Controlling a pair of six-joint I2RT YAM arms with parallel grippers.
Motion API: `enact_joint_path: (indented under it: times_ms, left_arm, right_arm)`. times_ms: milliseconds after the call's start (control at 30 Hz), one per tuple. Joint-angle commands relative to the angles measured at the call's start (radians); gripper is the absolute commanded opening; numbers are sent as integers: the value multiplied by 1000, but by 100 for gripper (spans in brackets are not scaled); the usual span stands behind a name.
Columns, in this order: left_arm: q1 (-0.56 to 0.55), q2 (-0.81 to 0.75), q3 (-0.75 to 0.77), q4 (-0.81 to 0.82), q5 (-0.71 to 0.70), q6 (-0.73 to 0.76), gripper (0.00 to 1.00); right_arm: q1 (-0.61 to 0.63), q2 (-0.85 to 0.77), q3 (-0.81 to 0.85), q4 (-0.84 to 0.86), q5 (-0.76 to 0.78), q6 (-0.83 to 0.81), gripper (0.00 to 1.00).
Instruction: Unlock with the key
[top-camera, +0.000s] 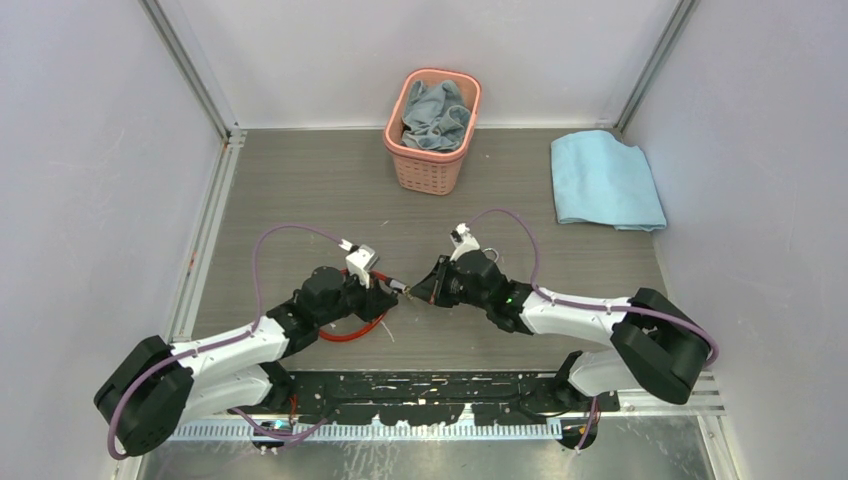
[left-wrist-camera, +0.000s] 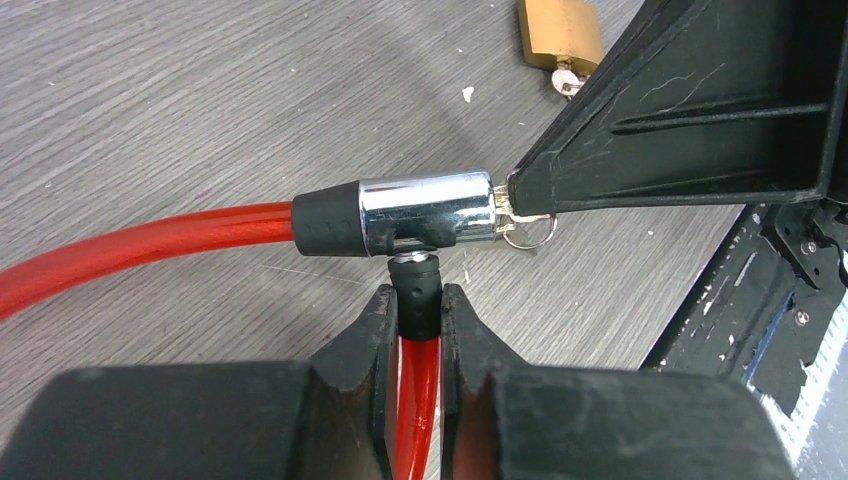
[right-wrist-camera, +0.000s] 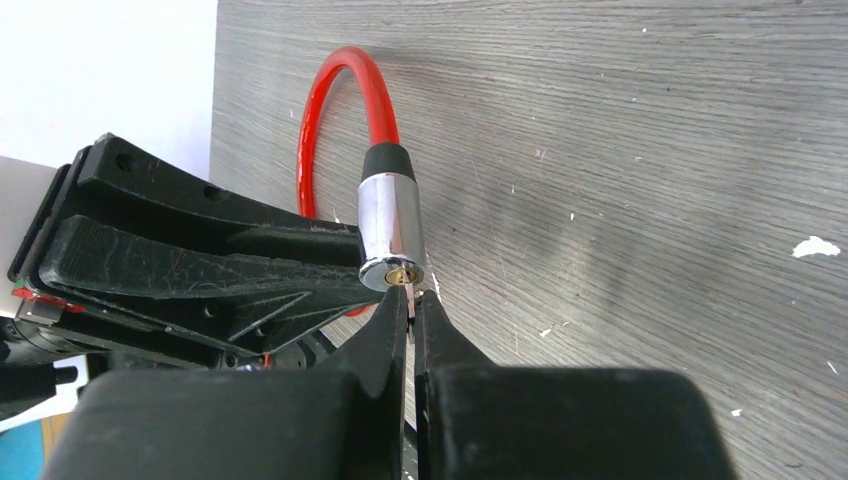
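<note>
A red cable lock (left-wrist-camera: 140, 245) with a chrome lock barrel (left-wrist-camera: 428, 212) lies at the table's middle; it also shows in the top view (top-camera: 350, 325). My left gripper (left-wrist-camera: 418, 305) is shut on the cable's black end piece just below the barrel. My right gripper (right-wrist-camera: 410, 305) is shut on a small silver key (right-wrist-camera: 409, 299), whose blade sits in the barrel's brass keyhole (right-wrist-camera: 401, 272). In the left wrist view the key's ring (left-wrist-camera: 530, 232) shows at the barrel's end, under the right gripper's finger. In the top view the two grippers (top-camera: 405, 290) meet tip to tip.
A brass padlock (left-wrist-camera: 560, 35) with a key lies just beyond the barrel. A pink basket (top-camera: 432, 130) holding grey cloth stands at the back. A folded blue cloth (top-camera: 605, 180) lies at the back right. A black rail (top-camera: 450, 385) runs along the near edge.
</note>
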Motion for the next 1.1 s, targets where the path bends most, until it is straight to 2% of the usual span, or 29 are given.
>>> enact_joint_path:
  times_ms: [0,233,500,633,833,933,1067]
  left_arm:
    - [-26,-22,37,193,173,-7,0]
    - [-26,-44,34,160,91,-11,0]
    - [-26,-52,32,152,72,-12,0]
    - [-26,-54,39,116,14,-10,0]
    - [-26,-69,40,91,-49,-3,0]
    - [-26,-70,40,95,-49,1,0]
    - [-27,-72,40,97,-41,1,0]
  right_arm:
    - [8,-38,66,1,-32,-57,2]
    - [6,-80,66,-47,-37,-72,18]
    - [5,-105,65,-70,-45,-75,27]
    - [3,-130,73,-93,-61,-87,30]
    - [-2,-207,78,-174,-87,-130,53]
    - [-2,-234,76,-208,-75,-138,54]
    - [-2,-235,84,-267,-16,-147,51]
